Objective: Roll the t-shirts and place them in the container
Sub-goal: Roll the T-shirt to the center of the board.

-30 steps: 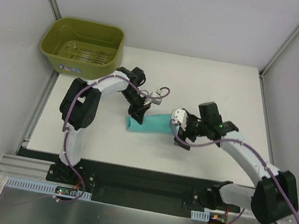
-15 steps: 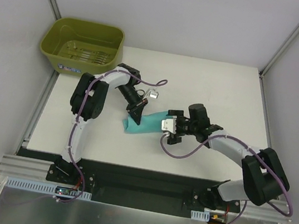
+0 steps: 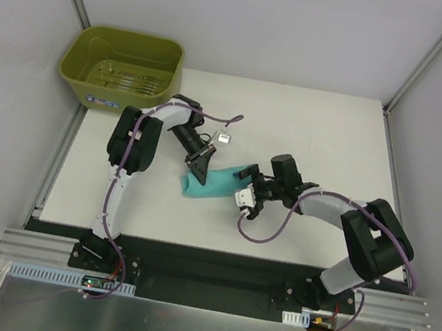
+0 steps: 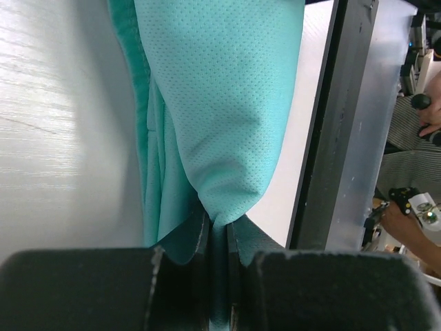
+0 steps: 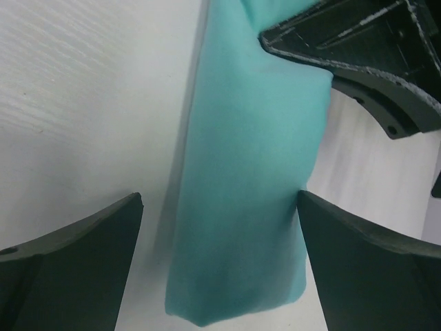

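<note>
Rolled teal-green mesh t-shirt (image 3: 220, 183), left gripper (image 4: 218, 234) clamped on one end (fabric bunched), right gripper (image 5: 220, 207) spread wide astride its other end, gripping nothing.

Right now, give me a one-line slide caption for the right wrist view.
Open right gripper straddles the rolled teal t-shirt on the white table, while the left gripper pinches its far end.

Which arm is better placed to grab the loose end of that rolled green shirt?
Right: the right end effector is open, with a finger on either side of the free end of the t-shirt, while the left end effector is shut on the other end.
</note>
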`<state>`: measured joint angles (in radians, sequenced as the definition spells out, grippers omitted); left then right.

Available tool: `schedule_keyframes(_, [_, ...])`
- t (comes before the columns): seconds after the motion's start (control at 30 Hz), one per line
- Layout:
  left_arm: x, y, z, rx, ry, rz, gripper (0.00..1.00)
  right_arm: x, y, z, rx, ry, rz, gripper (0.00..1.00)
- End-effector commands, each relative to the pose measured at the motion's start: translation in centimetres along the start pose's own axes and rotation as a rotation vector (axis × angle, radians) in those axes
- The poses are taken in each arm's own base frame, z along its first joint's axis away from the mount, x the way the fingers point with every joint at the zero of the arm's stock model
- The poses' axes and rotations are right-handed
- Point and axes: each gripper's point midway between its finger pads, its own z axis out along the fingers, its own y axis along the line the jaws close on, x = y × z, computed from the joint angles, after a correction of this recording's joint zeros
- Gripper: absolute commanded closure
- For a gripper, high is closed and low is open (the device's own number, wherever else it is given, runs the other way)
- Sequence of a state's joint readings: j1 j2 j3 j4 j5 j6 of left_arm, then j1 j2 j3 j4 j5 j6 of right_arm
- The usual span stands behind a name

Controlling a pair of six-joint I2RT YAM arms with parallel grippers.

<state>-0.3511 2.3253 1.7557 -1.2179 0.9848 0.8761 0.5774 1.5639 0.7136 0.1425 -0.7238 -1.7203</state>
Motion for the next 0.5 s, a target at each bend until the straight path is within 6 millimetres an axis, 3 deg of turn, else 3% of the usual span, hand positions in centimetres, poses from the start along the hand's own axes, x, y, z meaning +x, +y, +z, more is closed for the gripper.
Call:
schedule_keyframes(0.0, [-0.9,-0.1,-0.8,0.037,-0.046,-0.055,1.0,-1.4,0.2,1.0,0.016,-0.099,-0.174,0.01])
schedule_keyframes(0.2, [-0.9,0.2,-1.0,0.041,-0.06,-0.072,1.0,-0.2,2.5,2.3,-0.037,-0.059,-0.197,0.04])
schedule_keyframes(0.33, [-0.9,0.2,-1.0,0.043,-0.06,-0.075,1.0,1.4,1.5,3.0,0.017,0.013,-0.183,0.04])
schedule_keyframes(0.47, [-0.9,0.2,-1.0,0.043,-0.06,-0.075,0.99,2.3,1.0,3.6,0.023,0.044,-0.185,0.11])
